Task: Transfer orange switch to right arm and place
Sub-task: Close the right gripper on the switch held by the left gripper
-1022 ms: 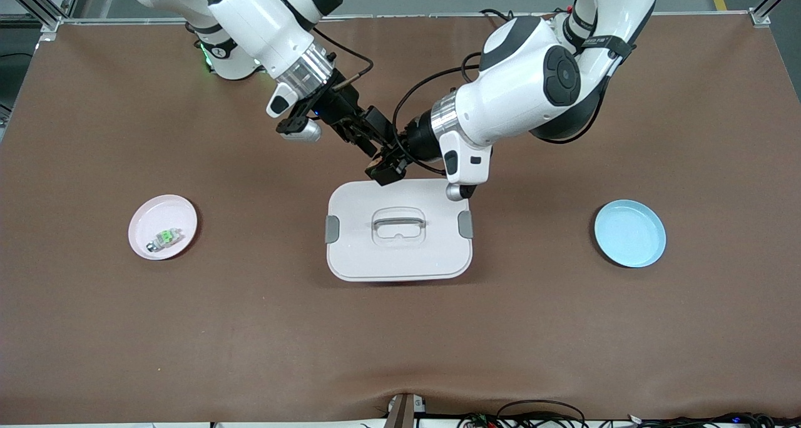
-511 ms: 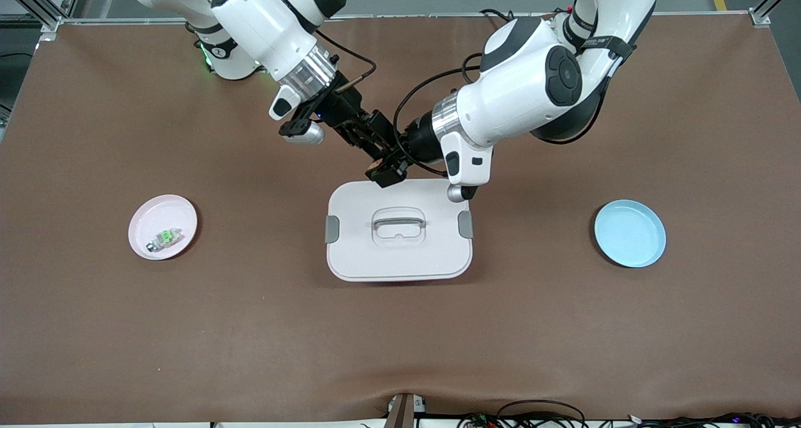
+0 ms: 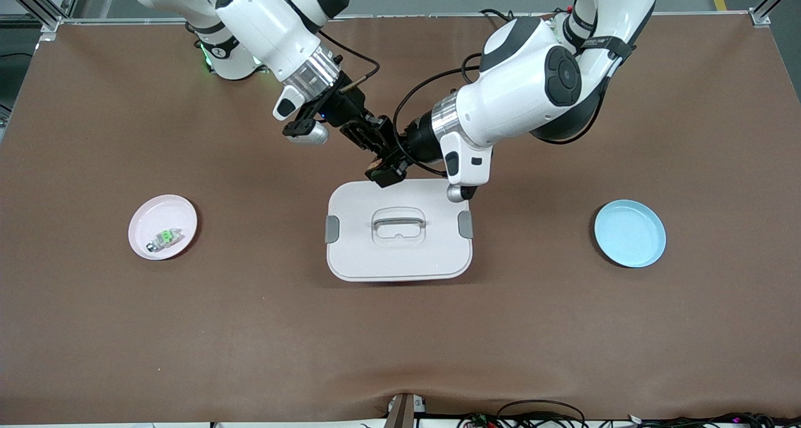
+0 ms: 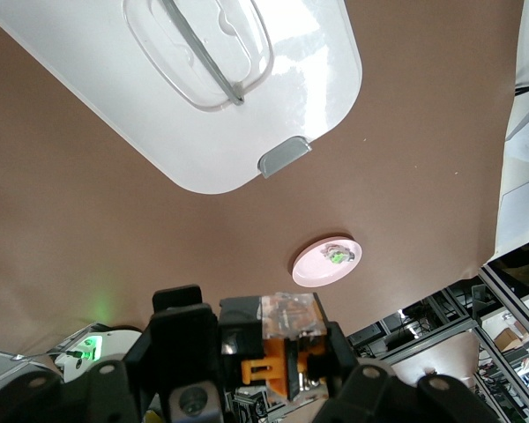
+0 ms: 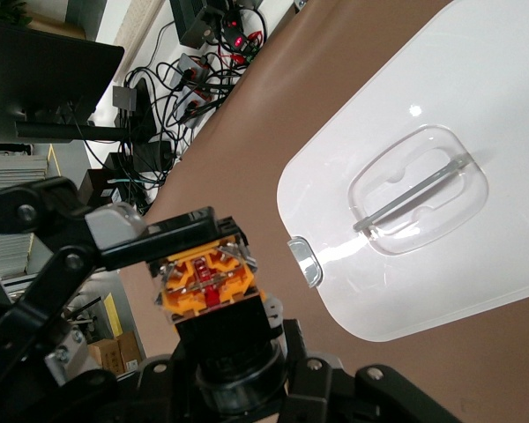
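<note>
The orange switch point(image 3: 376, 163), a small black block with an orange top, hangs in the air over the farther edge of the white lid point(image 3: 400, 256). My left gripper point(image 3: 385, 169) is shut on it; the left wrist view shows the switch point(image 4: 286, 339) clamped between its fingers. My right gripper point(image 3: 374, 141) has come up to the switch from the right arm's end, and its fingers point(image 5: 370, 388) are now shut on the switch's black body point(image 5: 207, 282). The left gripper's fingers point(image 5: 159, 240) hold the orange end there.
The white lid with a clear handle point(image 3: 398, 220) lies mid-table below both grippers. A pink plate point(image 3: 145, 215) with a whitish green-topped part point(image 3: 165, 236) sits toward the right arm's end. A blue plate point(image 3: 630, 233) sits toward the left arm's end.
The right arm has moved closer to the left gripper, bringing its fingers around the switch. The left gripper has held still with the switch.
</note>
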